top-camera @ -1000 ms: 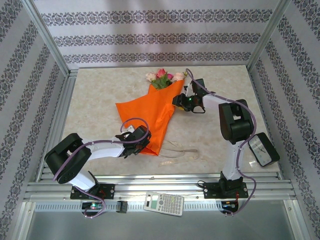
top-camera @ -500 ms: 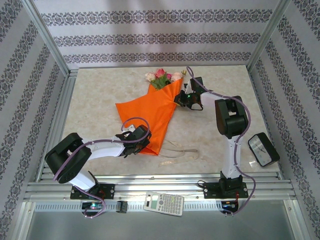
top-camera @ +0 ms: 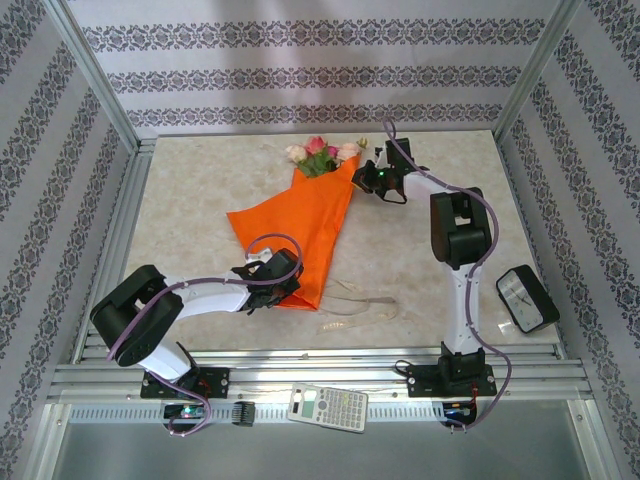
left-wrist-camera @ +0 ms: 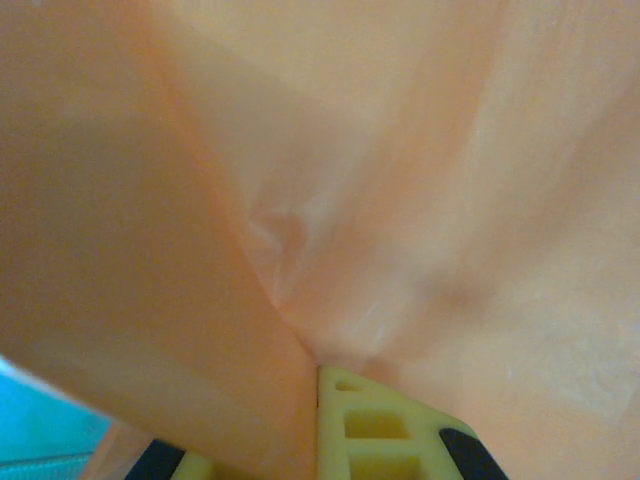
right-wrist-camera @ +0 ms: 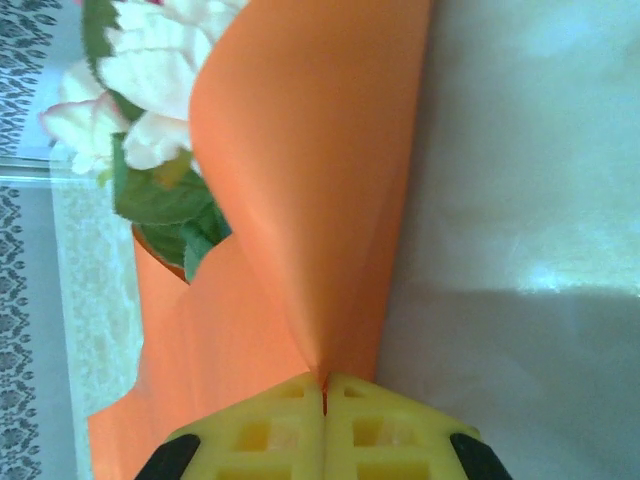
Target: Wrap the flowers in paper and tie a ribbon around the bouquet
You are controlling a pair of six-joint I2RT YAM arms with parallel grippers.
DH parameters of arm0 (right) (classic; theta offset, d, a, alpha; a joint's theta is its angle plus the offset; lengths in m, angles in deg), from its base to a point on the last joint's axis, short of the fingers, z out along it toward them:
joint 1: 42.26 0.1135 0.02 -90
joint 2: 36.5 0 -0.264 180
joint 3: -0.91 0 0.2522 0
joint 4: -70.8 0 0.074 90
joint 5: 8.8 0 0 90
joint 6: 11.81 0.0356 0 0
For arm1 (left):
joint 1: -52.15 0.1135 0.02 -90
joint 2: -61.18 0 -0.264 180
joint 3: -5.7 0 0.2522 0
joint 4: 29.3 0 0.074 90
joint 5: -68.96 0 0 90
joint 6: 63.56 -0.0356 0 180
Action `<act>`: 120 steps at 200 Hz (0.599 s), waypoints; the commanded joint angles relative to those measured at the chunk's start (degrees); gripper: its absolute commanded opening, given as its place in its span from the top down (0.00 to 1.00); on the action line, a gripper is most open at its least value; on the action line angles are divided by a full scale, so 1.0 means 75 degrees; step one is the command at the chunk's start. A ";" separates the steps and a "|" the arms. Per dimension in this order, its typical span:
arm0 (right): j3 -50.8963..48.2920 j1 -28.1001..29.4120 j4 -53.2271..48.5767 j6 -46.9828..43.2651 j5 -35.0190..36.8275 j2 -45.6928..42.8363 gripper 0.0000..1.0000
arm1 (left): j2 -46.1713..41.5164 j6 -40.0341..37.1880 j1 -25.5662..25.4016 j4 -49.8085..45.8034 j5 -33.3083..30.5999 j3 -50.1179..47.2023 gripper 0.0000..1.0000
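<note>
Your right gripper [right-wrist-camera: 325, 385] is closed flat on the right edge of the paper [top-camera: 300, 225], at about 1 o'clock on the table [top-camera: 190, 200], just beside the flowers [top-camera: 320, 155]. Your left gripper [top-camera: 285, 285] is pinched on the narrow lower end of the same sheet, at about 7 o'clock. The paper lies as a half-made cone in the middle of the table, the rose heads look out of its wide end toward 12 o'clock, and one flap is spread toward 9 o'clock. The ribbon [top-camera: 355, 308] lies loose at 5 o'clock, near the tip of the cone, and nothing holds it.

I judge that the step in hand is to fold the right edge over the stems. Carry this edge low and slowly toward 9 o'clock, and let the left pinch be a fixed pivot so that the tip does not open. The sheet is thin and creased, so pull softly, or it can tear or slip out. Take care that the flowers do not slide out toward 12 o'clock
</note>
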 commanded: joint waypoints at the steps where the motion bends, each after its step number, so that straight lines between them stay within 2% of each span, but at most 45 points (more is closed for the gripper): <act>1: 0.0527 -0.0065 -0.0024 0.0070 0.0393 0.0173 1.00 | 0.0328 -0.0228 0.0075 -0.1215 0.0401 -0.0232 1.00; 32: 0.0792 -0.0150 -0.0167 0.0082 0.0536 0.0195 1.00 | 0.0199 -0.0141 0.0072 -0.1383 0.0360 -0.0294 1.00; 99: 0.1563 -0.0183 -0.1328 -0.0409 -0.0051 0.0321 1.00 | -0.0130 -0.0291 0.0087 -0.1252 0.0461 -0.0304 1.00; 111: 0.1323 -0.0139 -0.1308 -0.0441 -0.0051 0.0203 1.00 | -0.0408 -0.0352 0.0087 -0.1290 0.0382 -0.0255 0.93; 120: 0.1096 -0.0112 -0.1317 -0.0409 -0.0063 0.0092 0.78 | -0.0619 -0.0362 0.0087 -0.1419 0.0278 -0.0162 0.91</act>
